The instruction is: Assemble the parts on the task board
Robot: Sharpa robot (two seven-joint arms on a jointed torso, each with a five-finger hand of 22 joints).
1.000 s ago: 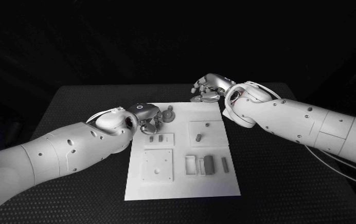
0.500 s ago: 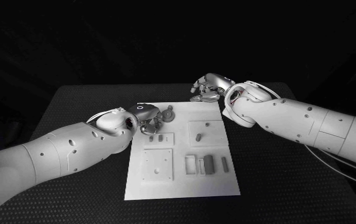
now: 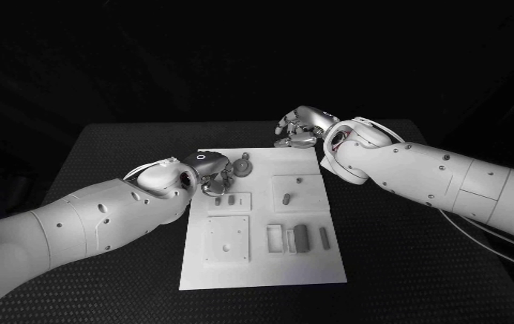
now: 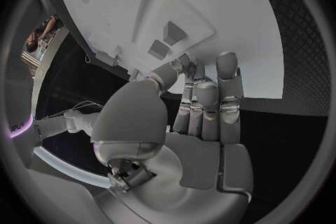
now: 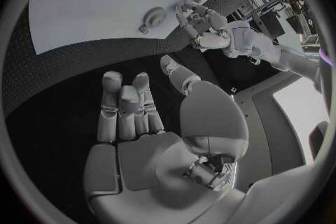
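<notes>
The left hand (image 3: 215,179), fingers curled with no part visibly held, has barely shifted at the task board's (image 3: 262,268) far-left corner beside a round part (image 3: 244,167); the right hand (image 3: 301,127) stays released over the bench (image 3: 96,146). Assembly seems stalled.

Dim, dark surroundings, bright white task board (image 3: 262,220) (wrist views strongly fisheye-bent at edges).

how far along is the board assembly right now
Early, by the look of it. Several parts lie loose along the near side of the task board, and a round part sits near its far edge. The left hand is at the board's far left; whether it holds anything is unclear. The right hand hovers off the far edge, holding nothing.
</notes>
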